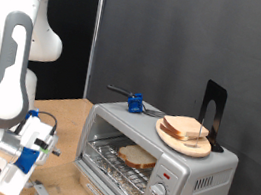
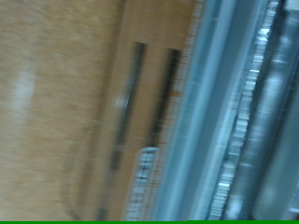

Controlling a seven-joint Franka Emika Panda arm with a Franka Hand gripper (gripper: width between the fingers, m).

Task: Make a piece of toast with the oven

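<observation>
One white-and-blue two-finger gripper (image 1: 19, 164) is hanging low at the exterior view's bottom left, close to the wooden tabletop (image 1: 67, 112) and just left of the small silver-grey countertop toaster oven (image 1: 154, 163). Honestly can't tell if its fingers are spread or closed; the wrist view is pure blur, just wood grain and metal edges. Nothing is showing between the fingers.

Inside the oven, a squarish pale slice of bread with a tan crust (image 1: 137, 158) is sitting on the wire rack. The door looks dropped open, though that's hard to be sure of. My read: the loading step looks done and the door or knobs are what's in hand now.

On the oven's top, a round wooden plate (image 1: 185, 135) is carrying more bread, near a blue-handled tool (image 1: 135, 102) and a black upright stand (image 1: 212, 112).
</observation>
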